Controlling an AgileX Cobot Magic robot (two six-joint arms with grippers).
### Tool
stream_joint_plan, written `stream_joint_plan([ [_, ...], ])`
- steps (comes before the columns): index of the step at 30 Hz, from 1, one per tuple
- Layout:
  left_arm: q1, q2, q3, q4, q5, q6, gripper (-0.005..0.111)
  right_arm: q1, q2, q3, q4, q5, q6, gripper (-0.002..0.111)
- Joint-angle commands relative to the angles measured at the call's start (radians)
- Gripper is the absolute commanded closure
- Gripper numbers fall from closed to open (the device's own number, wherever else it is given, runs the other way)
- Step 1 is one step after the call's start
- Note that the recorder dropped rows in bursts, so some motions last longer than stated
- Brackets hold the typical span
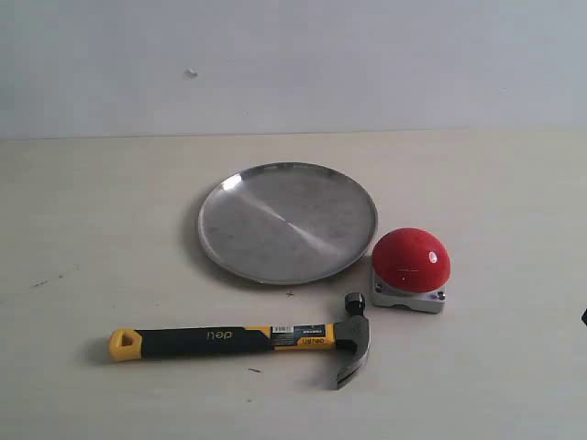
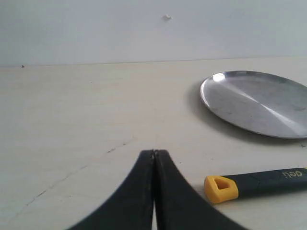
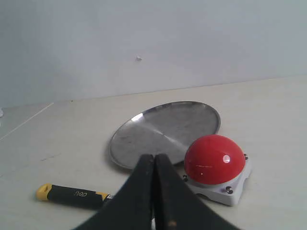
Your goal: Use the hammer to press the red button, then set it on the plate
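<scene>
1. Hammer [image 1: 243, 340] is lying flat on the table [image 1: 83, 238] with nothing gripping it. Its yellow handle end is resting near the fingertips of the left gripper [image 2: 153, 153] but apart from them, and its dark head is pointing away toward the red button [image 1: 412, 259].
2. Fingers of the left gripper are pressing together tip to tip, clenched on nothing. The right gripper [image 3: 154, 157] is doing the same, fingers closed and carrying nothing.
3. Just beyond the right fingers the red button is sitting on its grey base, nearer to them than anything else. Whether the dome is standing fully up is hard to tell.
4. Farther out from both pairs of fingers the plate [image 1: 287, 222] is lying bare. Its rim is sitting just beside the button, and whether the two are touching cannot be told.
5. Judging by this layout, the pick-up is the step in hand and is not yet begun.
   - The next move is calling for the left fingers to part, reach over the black rubber handle and close across it.
   - A hold well up the grip seems best, so the head can be carried over to the dome.
6. Around all this the pale table is showing faint scratches and a few dark specks. Behind it a plain light wall [image 1: 367, 64] is rising, bearing one small mark.
</scene>
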Motion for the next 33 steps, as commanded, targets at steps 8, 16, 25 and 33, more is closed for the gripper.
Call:
stream_joint_plan([
  [8, 0.002, -0.002, -0.001, 0.011, -0.005, 0.036, 0.107, 0.002, 0.004, 0.004, 0.002, 0.0, -0.001, 0.108],
  [16, 0.002, -0.002, -0.001, -0.332, -0.469, -0.01, 0.107, 0.002, 0.004, 0.004, 0.002, 0.0, -0.001, 0.108],
  [25, 0.002, 0.203, -0.263, -0.425, -0.989, -0.216, 0.107, 0.002, 0.004, 0.004, 0.002, 0.0, -0.001, 0.108],
  [33, 0.002, 1.072, -0.896, -0.198, 0.27, 0.073, 0.107, 0.002, 0.004, 0.004, 0.002, 0.0, -0.001, 0.108],
])
